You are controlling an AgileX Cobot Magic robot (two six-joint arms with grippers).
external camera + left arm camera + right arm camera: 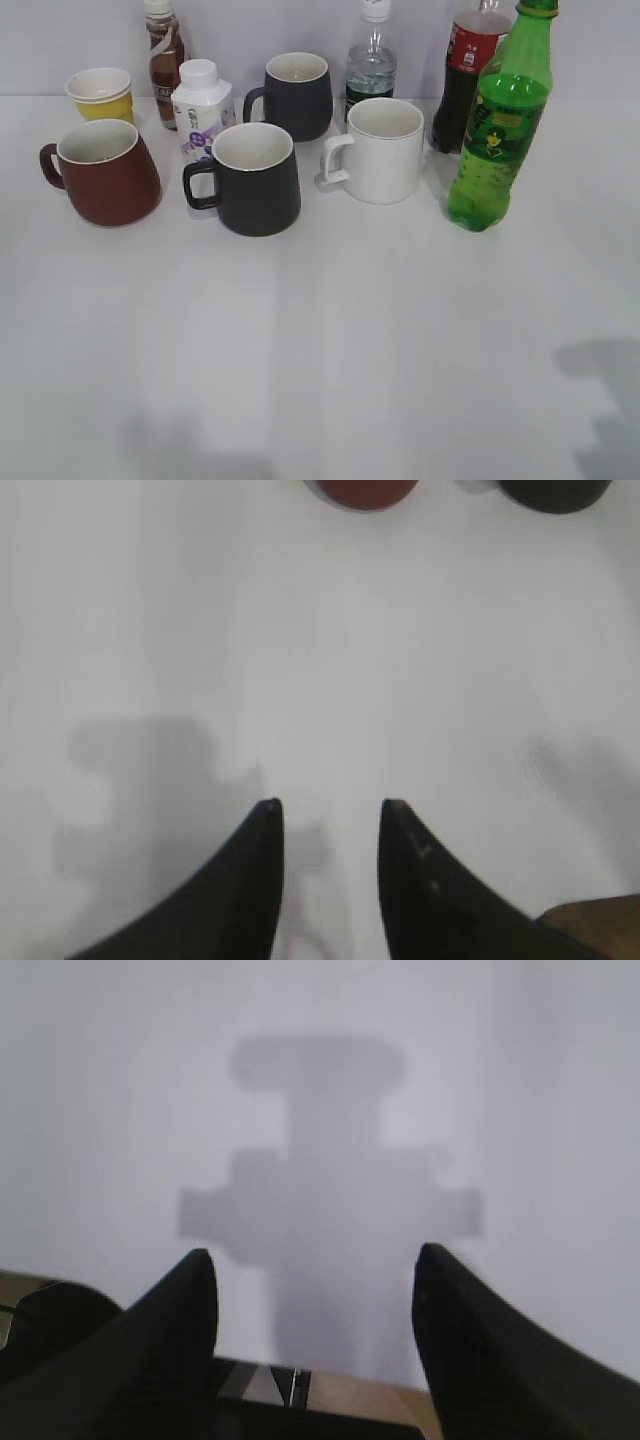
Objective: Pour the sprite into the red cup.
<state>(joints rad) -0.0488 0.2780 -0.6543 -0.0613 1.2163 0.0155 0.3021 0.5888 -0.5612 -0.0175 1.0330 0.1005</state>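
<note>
The sprite [500, 130], a tall green bottle with a green cap, stands upright at the right of the table. The red cup [105, 172], dark red with a white inside, stands at the left with its handle to the left; its base shows at the top of the left wrist view [366, 492]. Neither gripper shows in the exterior view. My left gripper [330, 810] is open and empty over bare table, well short of the red cup. My right gripper [315, 1258] is open and empty over bare table, with only its shadow ahead.
Between them stand a black mug [253, 178], a second black mug [296, 94], a white mug [381, 149], a yellow paper cup [101, 93], a white milk bottle [200, 107], a brown drink bottle [163, 58], a clear water bottle [371, 58] and a cola bottle [467, 70].
</note>
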